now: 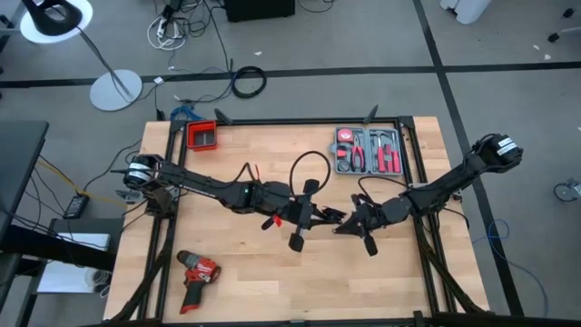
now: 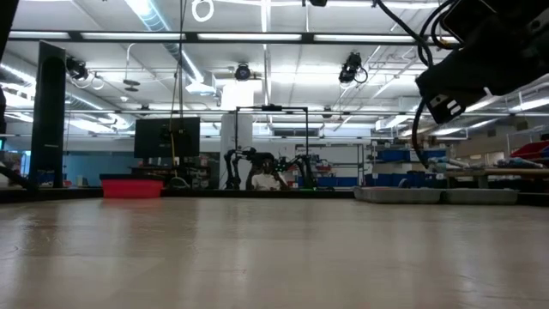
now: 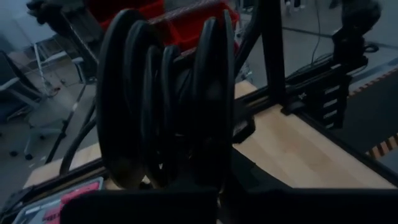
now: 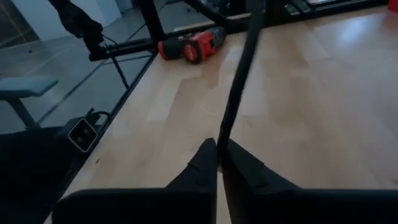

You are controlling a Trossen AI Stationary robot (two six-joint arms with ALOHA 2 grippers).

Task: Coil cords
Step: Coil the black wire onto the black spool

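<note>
Mid-desk (image 1: 272, 291), the left gripper (image 1: 304, 216) holds the coiled cord (image 3: 168, 106) in closed fingers. The right gripper (image 4: 219, 163), just right of it, has its fingers pinched on the cord's free strand, which runs straight ahead toward the coil.

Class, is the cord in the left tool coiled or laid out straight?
Coiled: the cord shows several stacked loops in the left tool; one strand runs to the right tool.

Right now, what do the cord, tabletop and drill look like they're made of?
Cord: matte black, bends into loops, probably rubber or soft plastic sheathing.
Tabletop: pale wood with visible plank seams and grain, smooth low sheen, likely sealed.
Drill: red and black molded shell, likely plastic; faint gloss.
</note>
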